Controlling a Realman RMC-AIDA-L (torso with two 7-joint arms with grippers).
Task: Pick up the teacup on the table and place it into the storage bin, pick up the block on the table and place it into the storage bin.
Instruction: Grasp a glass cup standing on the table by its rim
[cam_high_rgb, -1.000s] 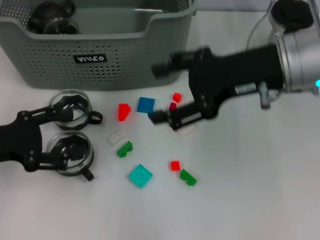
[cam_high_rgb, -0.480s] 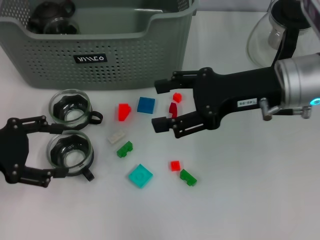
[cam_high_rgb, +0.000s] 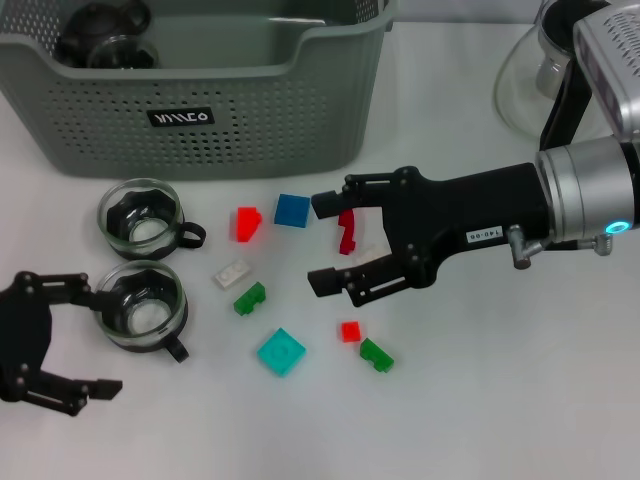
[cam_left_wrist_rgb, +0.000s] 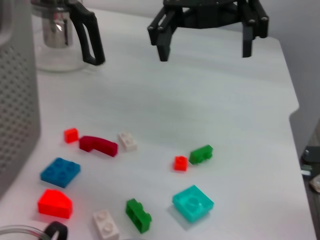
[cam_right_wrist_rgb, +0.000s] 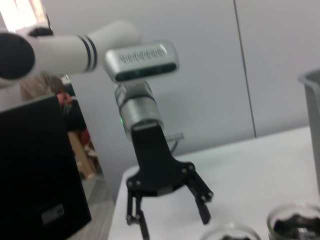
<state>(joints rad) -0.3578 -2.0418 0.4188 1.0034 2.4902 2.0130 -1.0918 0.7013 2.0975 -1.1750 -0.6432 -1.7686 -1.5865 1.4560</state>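
Two glass teacups stand on the table in front of the storage bin, one behind and one in front. A third teacup lies in the bin's far left corner. My left gripper is open at the near left, just left of the front teacup and holding nothing. My right gripper is open above the scattered blocks, its fingers straddling a dark red block. The left wrist view shows that gripper hanging clear of the table.
Loose blocks lie around: blue, red, white, green, teal, small red, another green. A glass pitcher stands at the far right.
My left gripper has drawn back toward the near edge, off the two teacups it straddled. My right gripper has steadied and shifted slightly nearer over the dark red block, still open.
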